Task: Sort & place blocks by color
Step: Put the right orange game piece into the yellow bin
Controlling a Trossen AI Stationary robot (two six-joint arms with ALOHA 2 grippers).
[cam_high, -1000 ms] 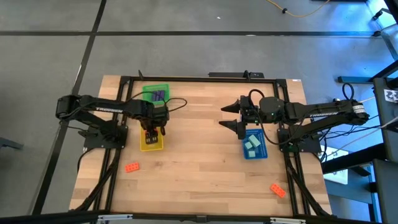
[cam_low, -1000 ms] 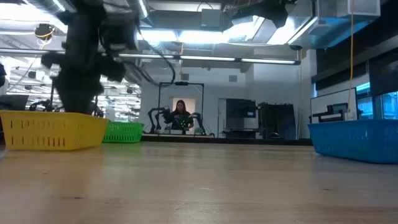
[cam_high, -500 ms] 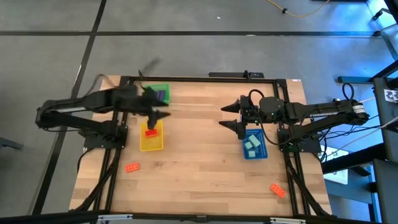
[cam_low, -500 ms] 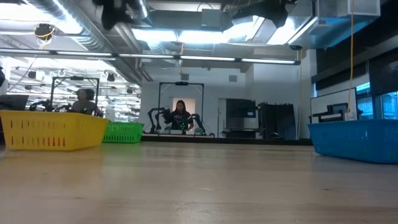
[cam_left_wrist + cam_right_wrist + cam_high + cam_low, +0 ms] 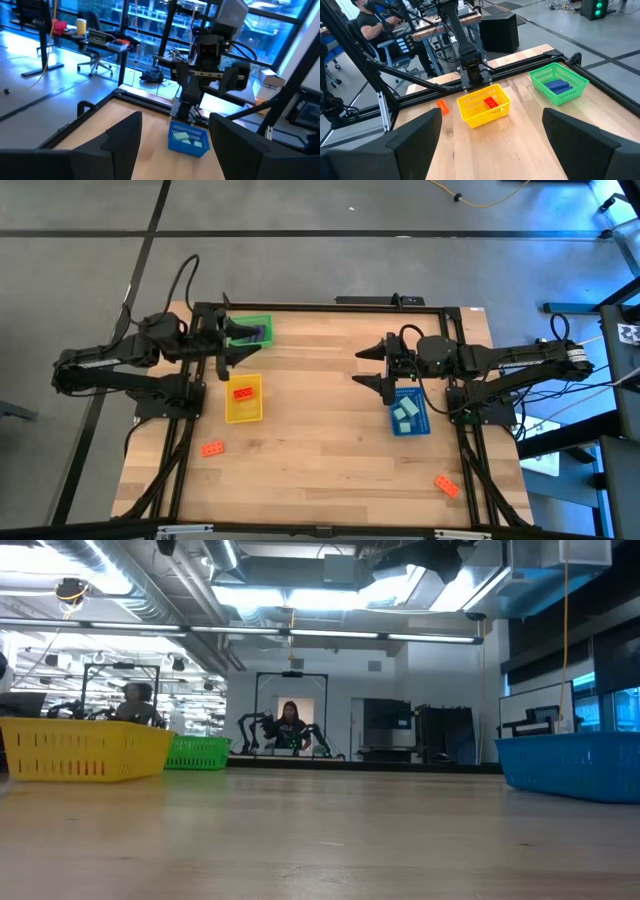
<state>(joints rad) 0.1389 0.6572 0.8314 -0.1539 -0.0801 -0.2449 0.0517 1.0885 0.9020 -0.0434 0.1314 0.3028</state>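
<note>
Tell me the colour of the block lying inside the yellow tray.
Orange-red. The block lies in the yellow tray, clearest in the right wrist view.

- A grey floor (image 5: 300, 220) crossed by dark seams surrounds the pale wooden surface (image 5: 320, 440), upper half of the overhead frame.
- Ceiling strip lights (image 5: 330, 595) and exposed ducts run overhead.
- A person (image 5: 291, 725) sits at centre, far back.
- Tall windows (image 5: 150, 20) glow blue behind desks and office chairs (image 5: 97, 62).

yellow tray (image 5: 85, 750), green tray (image 5: 198, 753), blue tray (image 5: 572, 765)
</note>
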